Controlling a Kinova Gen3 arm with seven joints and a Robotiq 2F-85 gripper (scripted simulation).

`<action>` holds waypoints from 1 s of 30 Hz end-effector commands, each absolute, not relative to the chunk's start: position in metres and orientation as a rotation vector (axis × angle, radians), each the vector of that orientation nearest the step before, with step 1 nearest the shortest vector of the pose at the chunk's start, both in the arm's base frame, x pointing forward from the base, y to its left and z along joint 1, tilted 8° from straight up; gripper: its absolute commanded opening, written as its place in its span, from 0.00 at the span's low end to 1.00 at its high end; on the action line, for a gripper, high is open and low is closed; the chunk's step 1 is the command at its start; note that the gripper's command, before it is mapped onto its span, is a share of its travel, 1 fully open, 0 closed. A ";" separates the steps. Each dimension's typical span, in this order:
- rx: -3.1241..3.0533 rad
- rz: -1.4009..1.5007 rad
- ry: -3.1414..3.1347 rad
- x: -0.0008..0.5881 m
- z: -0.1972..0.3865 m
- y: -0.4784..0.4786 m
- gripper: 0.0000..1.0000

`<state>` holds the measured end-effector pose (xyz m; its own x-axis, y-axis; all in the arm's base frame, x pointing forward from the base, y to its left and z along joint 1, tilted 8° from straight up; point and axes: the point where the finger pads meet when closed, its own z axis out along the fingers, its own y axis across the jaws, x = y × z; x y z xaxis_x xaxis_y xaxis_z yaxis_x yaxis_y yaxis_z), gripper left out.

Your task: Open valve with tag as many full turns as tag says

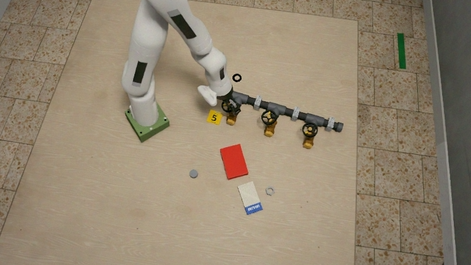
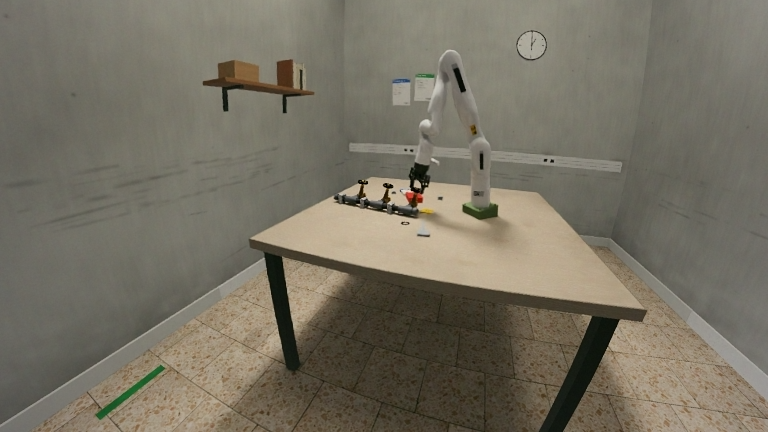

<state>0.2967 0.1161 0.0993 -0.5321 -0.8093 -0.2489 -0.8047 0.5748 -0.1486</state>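
A grey pipe (image 1: 284, 111) lies on the table with three brass valves, each with a black handwheel. A yellow tag (image 1: 214, 116) marked 5 lies beside the left valve (image 1: 230, 110). The middle valve (image 1: 268, 119) and the right valve (image 1: 309, 131) stand free. My gripper (image 1: 229, 105) is open and points down right over the left valve's handwheel, its fingers on either side of the wheel. In the exterior view the gripper (image 2: 419, 184) hangs just over the near end of the pipe (image 2: 376, 204).
A black ring (image 1: 235, 75) lies behind the pipe's left end. A red block (image 1: 233, 161), a white and blue card (image 1: 249, 197), a grey disc (image 1: 193, 173) and a grey nut (image 1: 268, 188) lie in front. My green base (image 1: 147, 124) stands to the left.
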 end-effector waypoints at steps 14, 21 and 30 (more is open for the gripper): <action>-0.271 0.131 2.840 0.297 0.100 0.116 1.00; 0.358 0.219 2.852 0.297 0.100 0.116 1.00; 0.927 0.292 2.751 0.297 0.100 0.116 1.00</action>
<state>0.2968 0.1160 0.0993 -0.8320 0.5332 -0.1530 0.4884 0.8349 0.2538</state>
